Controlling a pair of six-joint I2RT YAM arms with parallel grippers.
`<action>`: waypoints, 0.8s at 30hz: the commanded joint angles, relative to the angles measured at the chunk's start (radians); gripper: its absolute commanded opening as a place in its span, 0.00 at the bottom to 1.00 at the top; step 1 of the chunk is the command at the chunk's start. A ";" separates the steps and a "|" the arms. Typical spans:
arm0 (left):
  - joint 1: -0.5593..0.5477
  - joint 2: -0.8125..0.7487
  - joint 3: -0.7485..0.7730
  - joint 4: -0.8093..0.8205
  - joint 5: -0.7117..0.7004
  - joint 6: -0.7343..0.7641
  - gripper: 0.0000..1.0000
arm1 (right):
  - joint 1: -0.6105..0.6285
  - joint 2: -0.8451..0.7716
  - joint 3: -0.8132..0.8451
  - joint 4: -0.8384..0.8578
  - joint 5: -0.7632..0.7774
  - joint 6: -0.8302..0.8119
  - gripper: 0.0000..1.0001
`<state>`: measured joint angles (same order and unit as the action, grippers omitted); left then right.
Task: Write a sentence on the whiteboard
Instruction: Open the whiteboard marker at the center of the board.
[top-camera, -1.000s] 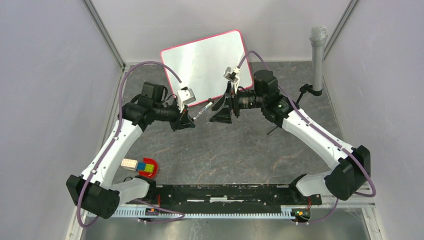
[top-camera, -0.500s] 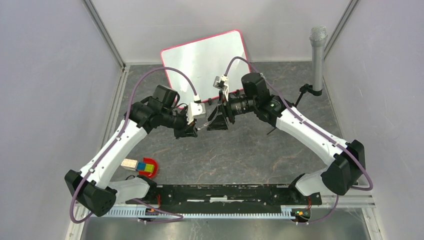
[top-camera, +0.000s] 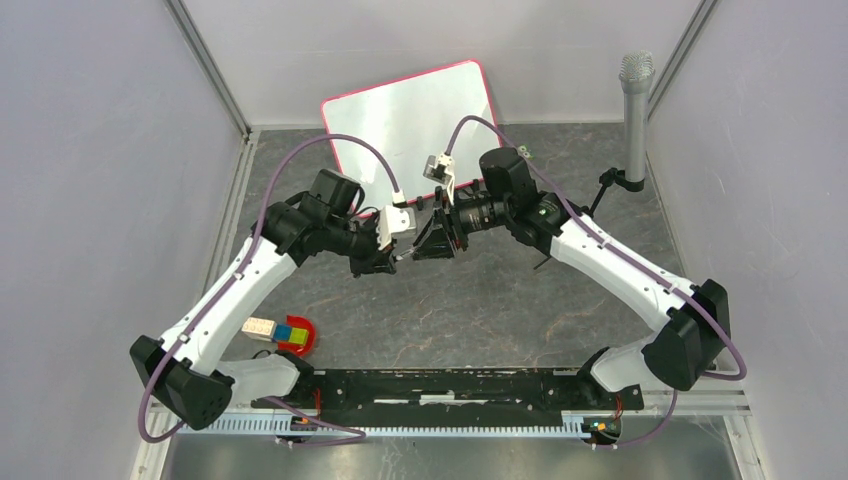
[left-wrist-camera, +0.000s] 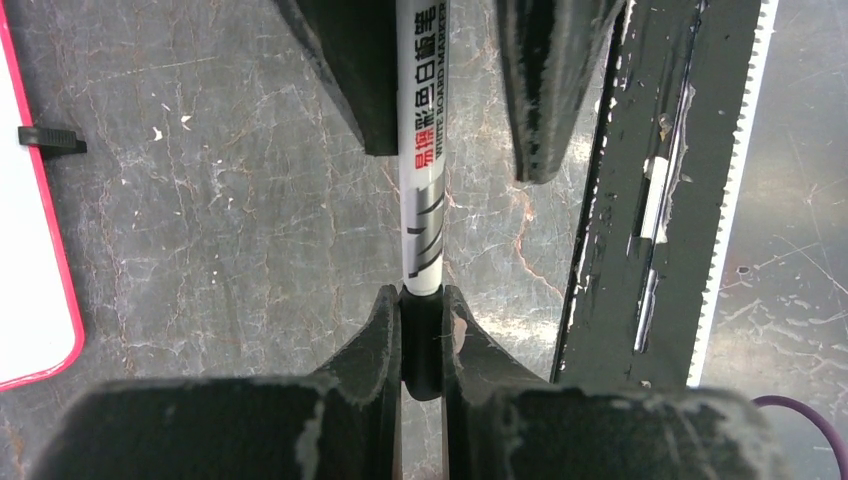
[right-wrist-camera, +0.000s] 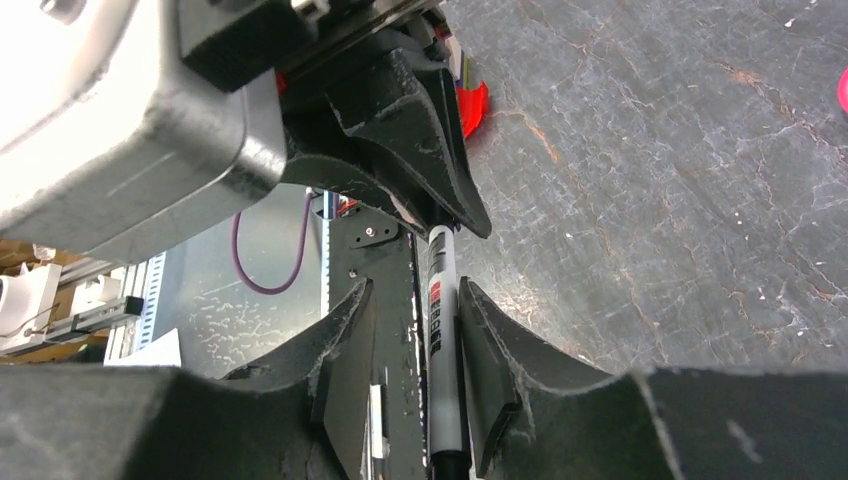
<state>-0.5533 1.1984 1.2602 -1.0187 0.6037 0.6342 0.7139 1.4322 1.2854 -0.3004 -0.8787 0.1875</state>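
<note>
Just in front of the red-framed white rectangular whiteboard (top-camera: 410, 110), the white plastic marker (left-wrist-camera: 421, 150) is pinched by its black end in the left gripper (left-wrist-camera: 421, 305); the part-open right gripper (right-wrist-camera: 415, 300) should be centred on the barrel before being closed fully.

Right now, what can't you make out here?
Left wrist: near end of the marker is buried in the left gripper; cap unclear.
Left wrist: whiteboard cut off by the left edge.
Top: marker almost hidden between both grippers, too small.
Right wrist: marker's lower end runs off the bottom edge, between the right gripper fingers.
</note>
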 joint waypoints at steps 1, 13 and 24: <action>-0.021 0.010 0.042 0.005 -0.011 0.031 0.02 | 0.010 -0.003 0.016 0.030 -0.017 0.002 0.41; -0.061 0.050 0.092 -0.019 -0.058 0.045 0.02 | 0.041 0.013 0.028 -0.027 0.015 -0.054 0.29; -0.066 0.056 0.117 -0.012 -0.065 0.017 0.02 | 0.047 0.035 0.061 -0.126 0.008 -0.141 0.00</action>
<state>-0.6174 1.2549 1.3231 -1.0916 0.5476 0.6373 0.7406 1.4544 1.2949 -0.3569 -0.8391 0.1055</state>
